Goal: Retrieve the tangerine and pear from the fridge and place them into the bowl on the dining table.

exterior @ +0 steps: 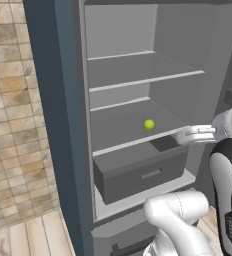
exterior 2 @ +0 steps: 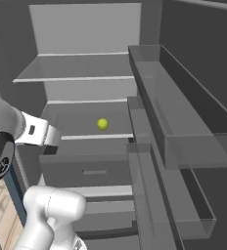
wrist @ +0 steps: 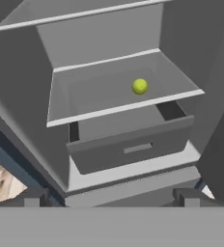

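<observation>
The fridge (exterior: 63,100) stands with its door swung wide, exposing grey shelves and a drawer (exterior: 138,172) pulled partly forward below them.

The pear (exterior: 149,124) rests on the lower shelf (exterior: 123,125), roughly at its centre and directly above the drawer. It is the single fruit on that shelf. In the right base view the pear (exterior 2: 102,124) sits on the same shelf, left of the door bins (exterior 2: 184,127) that line the open door. In the hand view the pear (wrist: 140,86) lies toward the right half of the shelf, set back from its front lip.

The end effector (exterior: 184,136) is held out in front of the fridge, short of the lower shelf, to the right of the pear and nearer the onlooker. It is apart from the fruit, with open space between them. Its jaws are released, spread fully and grasping nothing; the two fingertips (wrist: 36,198) stand far apart at the bottom of the hand view.
</observation>
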